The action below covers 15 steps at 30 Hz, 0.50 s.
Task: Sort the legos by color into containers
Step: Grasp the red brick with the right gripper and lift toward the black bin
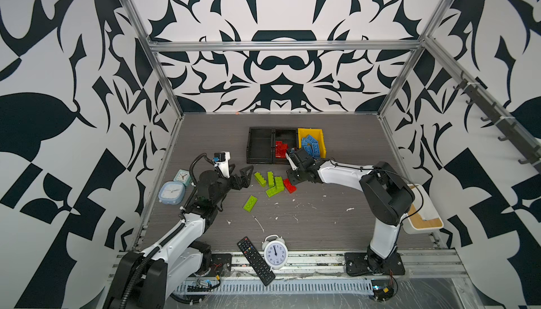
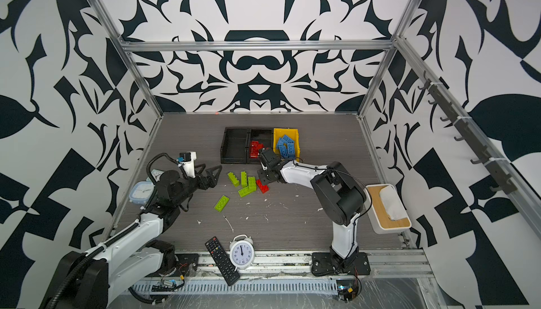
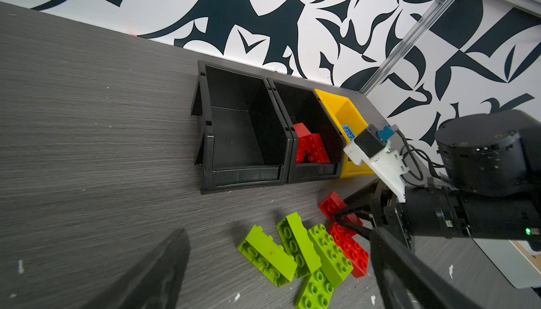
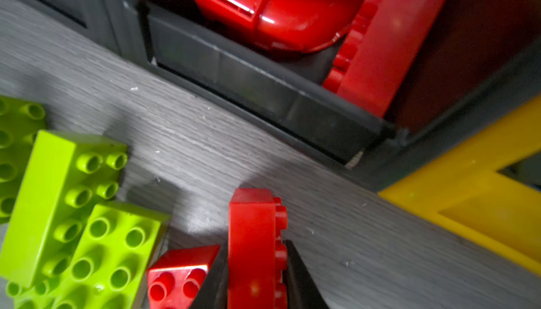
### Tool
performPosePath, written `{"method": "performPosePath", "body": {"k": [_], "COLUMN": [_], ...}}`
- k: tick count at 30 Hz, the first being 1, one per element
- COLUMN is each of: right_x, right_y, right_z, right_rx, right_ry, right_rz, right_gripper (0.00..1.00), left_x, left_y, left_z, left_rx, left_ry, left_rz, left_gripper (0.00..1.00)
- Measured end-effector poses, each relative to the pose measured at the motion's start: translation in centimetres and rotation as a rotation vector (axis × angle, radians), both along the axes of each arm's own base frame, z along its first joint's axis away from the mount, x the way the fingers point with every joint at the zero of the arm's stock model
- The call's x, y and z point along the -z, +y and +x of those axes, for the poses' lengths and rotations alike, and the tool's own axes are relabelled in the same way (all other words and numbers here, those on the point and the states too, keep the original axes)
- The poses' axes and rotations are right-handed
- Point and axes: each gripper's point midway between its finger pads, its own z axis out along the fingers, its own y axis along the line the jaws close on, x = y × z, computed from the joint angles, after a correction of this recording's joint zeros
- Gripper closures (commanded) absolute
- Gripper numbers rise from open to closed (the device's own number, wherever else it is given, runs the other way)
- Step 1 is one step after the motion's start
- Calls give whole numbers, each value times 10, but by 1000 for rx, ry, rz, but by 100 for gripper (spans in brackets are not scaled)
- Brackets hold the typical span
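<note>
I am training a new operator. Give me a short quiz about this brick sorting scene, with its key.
1. True or false: the yellow bin holds blue bricks.
2. The brick in the right tool is: A green, B red, C blue.
3. Fill in: the left tool is ___ (open or shut).
Key: 1 true; 2 B; 3 open.

We see the left arm [image 1: 187, 228] and right arm [image 1: 342, 173] white-shelled with black joints; a ribbed black hose [image 1: 137, 266] lies along the left arm.
</note>
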Motion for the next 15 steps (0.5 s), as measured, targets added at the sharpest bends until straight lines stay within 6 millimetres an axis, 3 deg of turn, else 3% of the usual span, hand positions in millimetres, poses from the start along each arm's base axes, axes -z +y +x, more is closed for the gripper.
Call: {"method": "performPosePath", "body": {"k": [8, 15], "right_x": [-2, -20], "right_y": [-2, -7], "right_z": [1, -1], "right_rx": [18, 40], "right_ry": [-8, -45], "right_rz": [-3, 13], "right_gripper": [78, 82], "left_x": [-3, -3], "left_y": [1, 1], "left_z": [0, 0], "left_rx": [-4, -5], "left_ry": [-8, -8], "left_rz": [-2, -2], "left_gripper": [1, 1]}}
